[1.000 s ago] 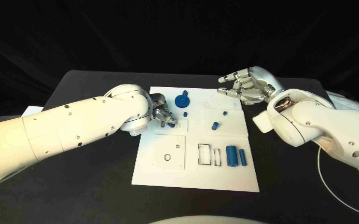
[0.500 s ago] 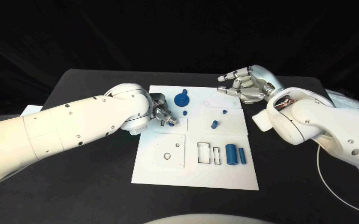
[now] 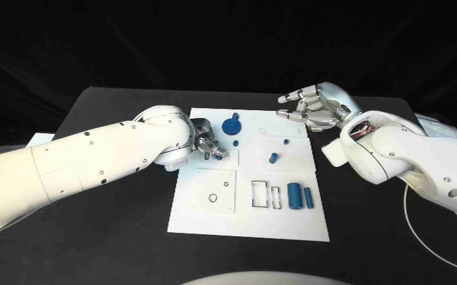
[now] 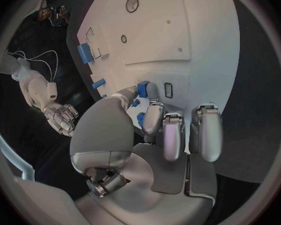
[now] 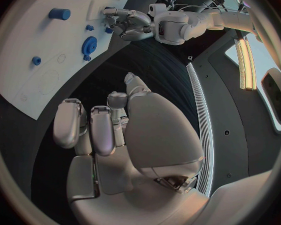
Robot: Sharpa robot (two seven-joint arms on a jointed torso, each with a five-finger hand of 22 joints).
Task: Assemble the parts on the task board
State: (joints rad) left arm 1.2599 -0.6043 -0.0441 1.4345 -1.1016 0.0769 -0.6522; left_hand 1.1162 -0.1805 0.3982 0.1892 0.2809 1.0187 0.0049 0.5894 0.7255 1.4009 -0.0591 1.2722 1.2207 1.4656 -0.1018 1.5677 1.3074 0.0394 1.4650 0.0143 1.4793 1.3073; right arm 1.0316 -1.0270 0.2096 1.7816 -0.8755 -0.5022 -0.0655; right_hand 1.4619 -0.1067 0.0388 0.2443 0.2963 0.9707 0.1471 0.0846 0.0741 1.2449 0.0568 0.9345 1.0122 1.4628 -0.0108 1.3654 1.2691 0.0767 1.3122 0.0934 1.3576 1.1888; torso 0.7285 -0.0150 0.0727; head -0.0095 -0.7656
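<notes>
Currently: left hand low over the left-middle part of the task board, fingers curled down. Pinches a small blue part between thumb and a finger, seen in the left wrist view; same part shows as a speck at the fingertips in the head view, right at a small rectangular slot. Cannot tell whether part touches the board. Two more small blue bits sit just beside the fingers.

Right hand up at the board's far right corner, above the table, palm toward the board, fingers loosely bent and apart, holds nothing. Same in the right wrist view: nothing between the fingers.

Outward on the board: blue gear upright-pegged near the far edge, close to the left hand. Small blue peg and short blue piece right of centre, apart from each other. Larger blue cylinder lying near the right edge, slim blue piece just beside it. Rectangular outlines left of the cylinder, oval outline further left.

White cable on the table right of the board.
</notes>
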